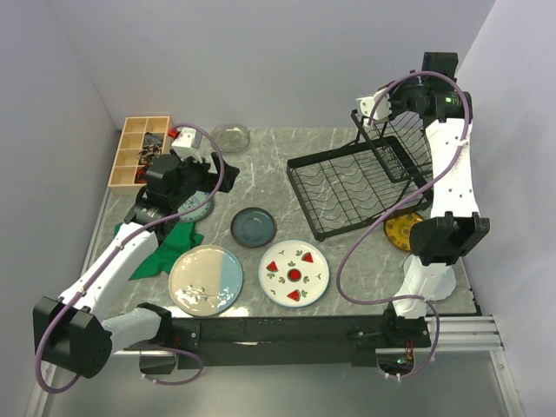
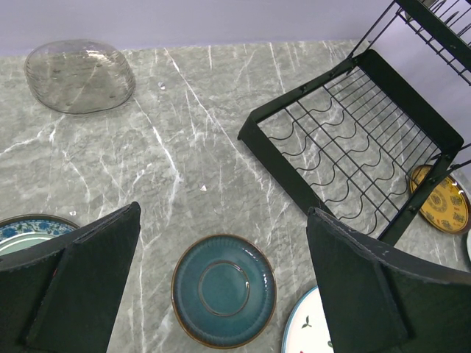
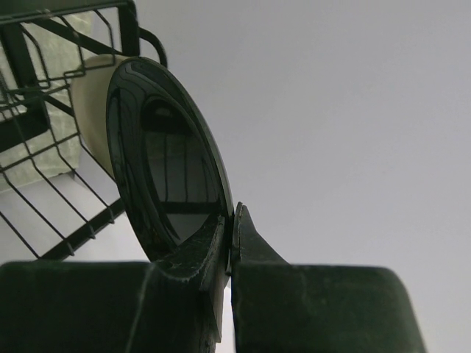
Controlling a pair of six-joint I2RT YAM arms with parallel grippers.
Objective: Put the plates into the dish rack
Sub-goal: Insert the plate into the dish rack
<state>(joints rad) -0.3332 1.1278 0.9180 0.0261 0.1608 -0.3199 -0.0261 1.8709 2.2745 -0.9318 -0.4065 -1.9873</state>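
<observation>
Right wrist: right end effector (image 3: 229, 235) clamped on black plate (image 3: 165, 169) rim, dish rack (image 3: 129, 26) wires alongside (pale plate (image 3: 90, 110) behind, mostly hidden); left end effector (image 2: 224, 213) apart, blue plate (image 2: 224, 289) on counter (image 2: 147, 147) ahead.

Grey marbled tabletop (image 1: 265, 169), plain pale lavender walls (image 1: 287, 61)
</observation>
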